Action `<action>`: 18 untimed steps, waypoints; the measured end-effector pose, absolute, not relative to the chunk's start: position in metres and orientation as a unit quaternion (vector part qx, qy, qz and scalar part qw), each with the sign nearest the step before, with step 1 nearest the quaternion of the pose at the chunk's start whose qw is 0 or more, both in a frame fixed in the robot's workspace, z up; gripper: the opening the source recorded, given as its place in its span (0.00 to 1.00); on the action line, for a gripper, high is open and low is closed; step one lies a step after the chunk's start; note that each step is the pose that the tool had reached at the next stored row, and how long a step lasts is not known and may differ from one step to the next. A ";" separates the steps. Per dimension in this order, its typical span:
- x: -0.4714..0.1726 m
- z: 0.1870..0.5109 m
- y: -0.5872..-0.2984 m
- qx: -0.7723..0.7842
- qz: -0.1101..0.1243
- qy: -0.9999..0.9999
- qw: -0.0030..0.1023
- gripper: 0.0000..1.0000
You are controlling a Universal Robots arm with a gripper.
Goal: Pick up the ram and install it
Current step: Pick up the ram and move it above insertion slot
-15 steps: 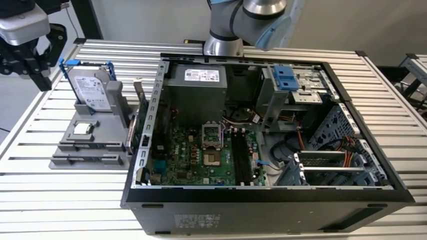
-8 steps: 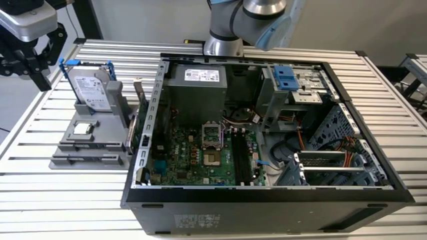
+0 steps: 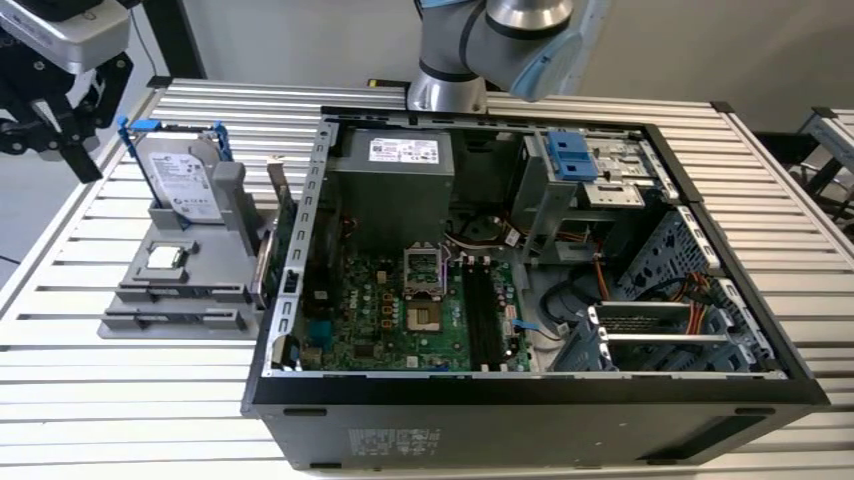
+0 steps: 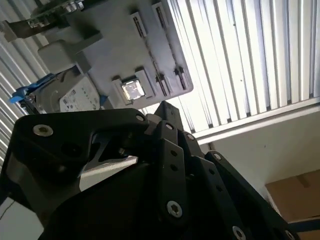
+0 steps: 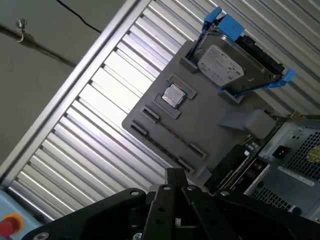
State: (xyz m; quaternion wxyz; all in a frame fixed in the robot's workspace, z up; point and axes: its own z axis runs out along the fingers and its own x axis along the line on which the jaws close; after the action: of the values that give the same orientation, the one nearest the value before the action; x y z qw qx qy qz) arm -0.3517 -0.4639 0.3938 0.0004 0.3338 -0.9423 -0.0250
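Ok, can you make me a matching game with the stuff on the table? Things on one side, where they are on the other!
Things:
1. silver hard drive with blue rails
2. small square silver chip
3. green circuit board

Places:
A. flat on the floor of the open black computer case
B. lying flat in the grey holder
C. standing on edge in the grey holder

Pairs: 1-C, 2-B, 3-A

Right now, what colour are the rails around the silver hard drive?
Blue. The rails around the hard drive show best in the first wrist view.
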 end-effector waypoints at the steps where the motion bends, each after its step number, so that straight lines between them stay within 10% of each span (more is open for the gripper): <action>1: -0.352 0.394 -0.464 0.342 -0.025 -0.939 0.001 0.00; 18: -0.352 0.394 -0.464 0.483 -0.025 -0.875 0.005 0.00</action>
State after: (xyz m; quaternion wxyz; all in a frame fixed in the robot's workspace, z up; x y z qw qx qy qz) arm -0.3517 -0.4639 0.3938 0.0045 0.4832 -0.8752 -0.0246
